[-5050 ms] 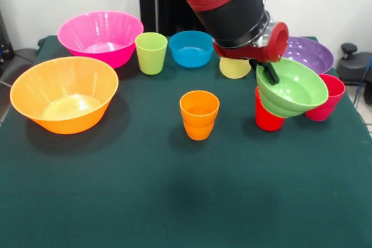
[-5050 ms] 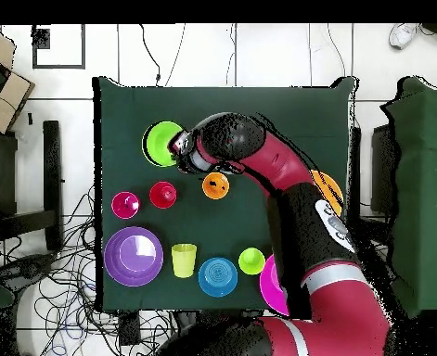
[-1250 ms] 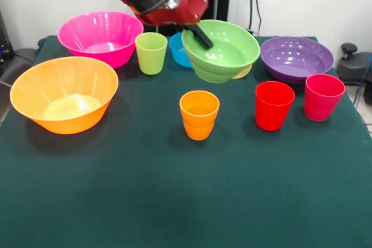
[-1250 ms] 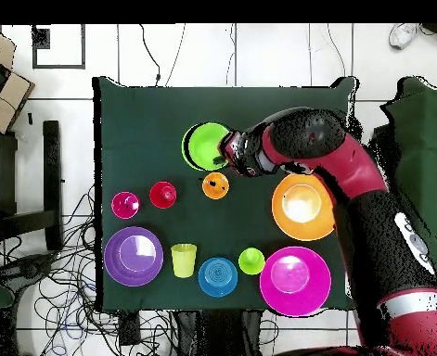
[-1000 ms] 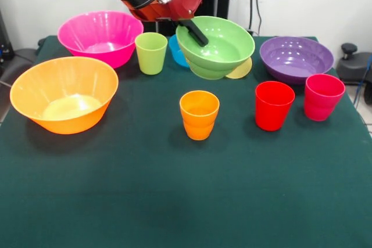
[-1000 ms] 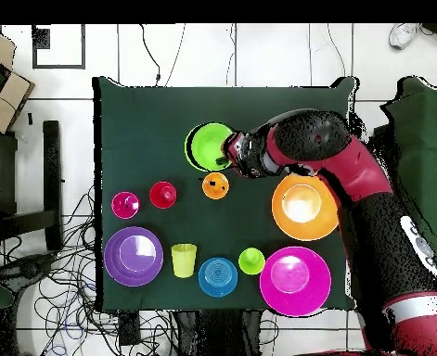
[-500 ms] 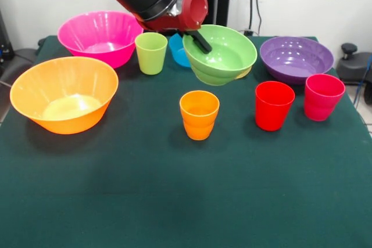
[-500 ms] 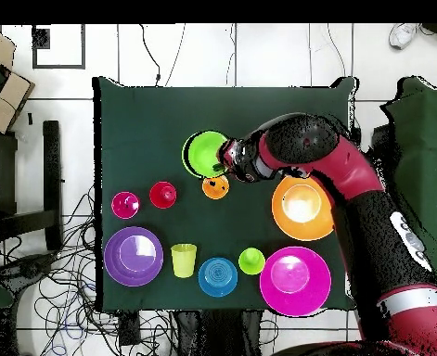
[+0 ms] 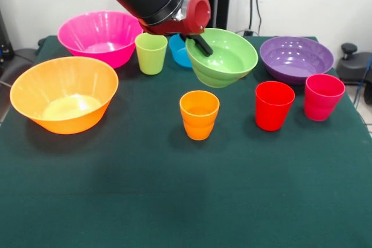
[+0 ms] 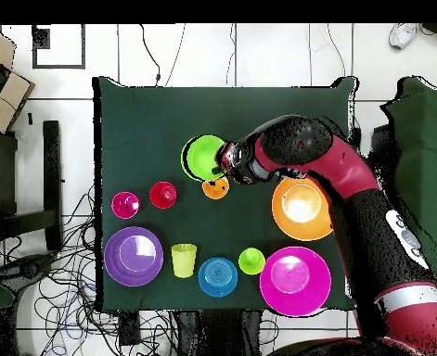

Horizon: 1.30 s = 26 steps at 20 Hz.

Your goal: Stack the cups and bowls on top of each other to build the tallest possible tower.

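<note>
My gripper (image 9: 199, 43) (image 10: 224, 163) is shut on the far-left rim of the small light green bowl (image 9: 224, 57) (image 10: 202, 156), which hangs in the air above and slightly right of the orange ribbed cup (image 9: 199, 114) (image 10: 215, 188). That cup stands upright alone at the table's middle. The red cup (image 9: 274, 105) (image 10: 162, 195) and pink-red cup (image 9: 323, 96) (image 10: 125, 205) stand to its right in the front view. The lime green cup (image 9: 151, 53) (image 10: 251, 260) and small blue bowl (image 9: 178, 49) (image 10: 217, 276) sit behind. The pale yellow cup (image 10: 184, 260) is hidden in the front view by the held bowl.
A large orange bowl (image 9: 64, 94) (image 10: 302, 207) sits front left in the front view, a large pink bowl (image 9: 100, 37) (image 10: 294, 281) behind it. The wide purple bowl (image 9: 296, 58) (image 10: 134, 256) rests back right. The green cloth table (image 9: 186, 201) has open cloth along its front.
The arm carried the light green bowl from beside the red cup leftward and up, then lowered it slightly toward the orange cup over the last second.
</note>
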### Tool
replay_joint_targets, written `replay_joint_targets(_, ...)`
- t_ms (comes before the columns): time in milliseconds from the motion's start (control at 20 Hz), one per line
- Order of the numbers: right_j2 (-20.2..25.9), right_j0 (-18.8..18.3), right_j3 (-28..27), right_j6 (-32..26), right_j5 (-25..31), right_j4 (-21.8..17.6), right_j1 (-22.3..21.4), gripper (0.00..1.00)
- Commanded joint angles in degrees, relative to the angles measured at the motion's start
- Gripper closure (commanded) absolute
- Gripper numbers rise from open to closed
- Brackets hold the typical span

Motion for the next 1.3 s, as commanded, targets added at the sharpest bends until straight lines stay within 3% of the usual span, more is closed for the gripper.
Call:
replay_joint_targets(50,2.8,0.5,1.1,-8.4,1.0,-3.9,2.3,1.0)
replay_joint_targets(550,3.4,0.1,3.0,-8.2,0.3,-4.0,0.5,1.0)
replay_joint_targets(1300,6.4,-3.0,12.2,-7.5,-1.9,-2.9,-6.8,1.0)
